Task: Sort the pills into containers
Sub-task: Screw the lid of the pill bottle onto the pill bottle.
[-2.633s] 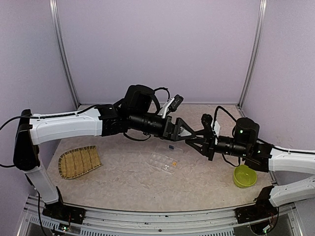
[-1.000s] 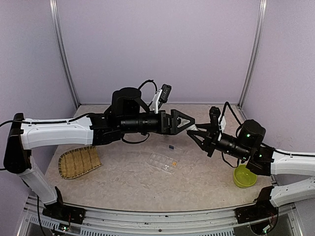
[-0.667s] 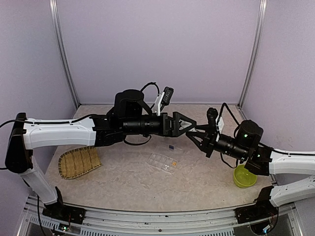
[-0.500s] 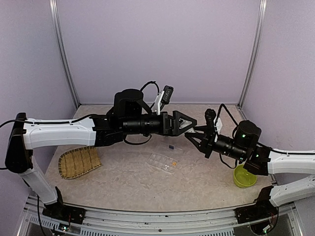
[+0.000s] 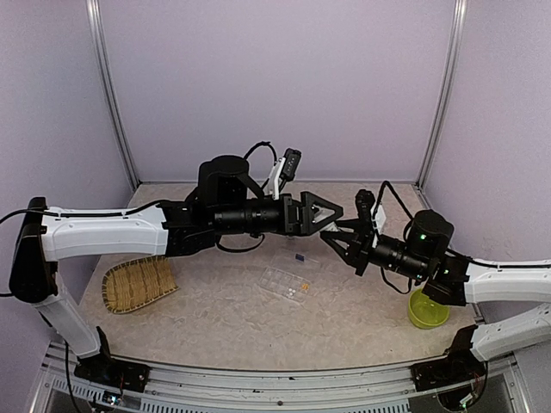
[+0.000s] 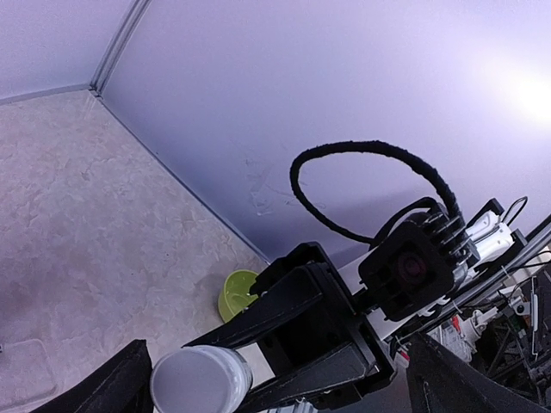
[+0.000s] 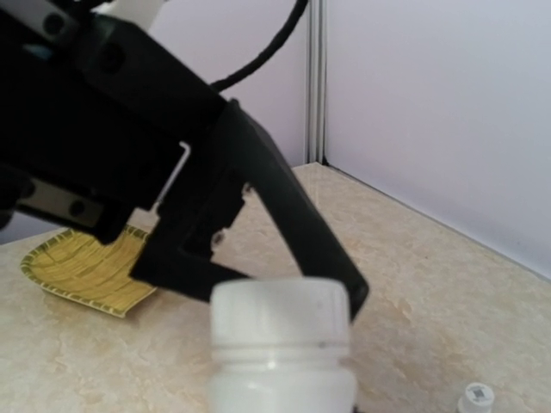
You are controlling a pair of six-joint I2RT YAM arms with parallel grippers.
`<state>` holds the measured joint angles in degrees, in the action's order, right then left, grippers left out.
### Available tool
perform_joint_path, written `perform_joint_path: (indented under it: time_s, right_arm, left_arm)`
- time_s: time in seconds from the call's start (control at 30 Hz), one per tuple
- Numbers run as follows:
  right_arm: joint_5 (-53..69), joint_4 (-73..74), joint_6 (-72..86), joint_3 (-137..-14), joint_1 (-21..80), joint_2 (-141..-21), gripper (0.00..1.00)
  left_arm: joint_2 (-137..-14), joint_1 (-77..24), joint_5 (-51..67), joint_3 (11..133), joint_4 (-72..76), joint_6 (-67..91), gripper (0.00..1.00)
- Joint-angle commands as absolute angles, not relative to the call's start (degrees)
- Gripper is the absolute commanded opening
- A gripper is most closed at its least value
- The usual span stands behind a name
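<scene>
Soft, even overhead light tints the back wall (image 5: 275,86) lavender and leaves only faint shadows on the table (image 5: 224,318). From above, the clear containers (image 5: 288,282) are a pale smear with little detail. Glare blooms at the upper right of the left wrist view. The near white bottle (image 7: 282,344) is blurred in both wrist views.

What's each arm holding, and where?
The right fingers clamp the white bottle by its body, below the cap; the left fingers are open, holding nothing.
</scene>
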<state>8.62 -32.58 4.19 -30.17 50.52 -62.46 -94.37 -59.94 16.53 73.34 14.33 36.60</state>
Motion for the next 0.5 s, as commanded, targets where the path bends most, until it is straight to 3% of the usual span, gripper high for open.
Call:
perform_joint_path:
  time_s: [0.0,0.23,0.47]
  right_arm:
    - [10.65,-32.57,5.18,-31.68,51.27,-64.04,0.23]
    - [11.47,-31.87,5.10,-32.75,51.89,-65.58,0.23]
    - [8.27,-31.20,3.27,-31.36,51.86,-62.39,0.23]
  left_arm:
    - [-93.66,-61.00,21.30,73.04,21.41,37.88,0.99]
    - [-93.09,-61.00,22.19,72.69,22.94,38.63,0.99]
    - [-90.51,-60.15,14.61,71.07,16.43,40.00,0.93]
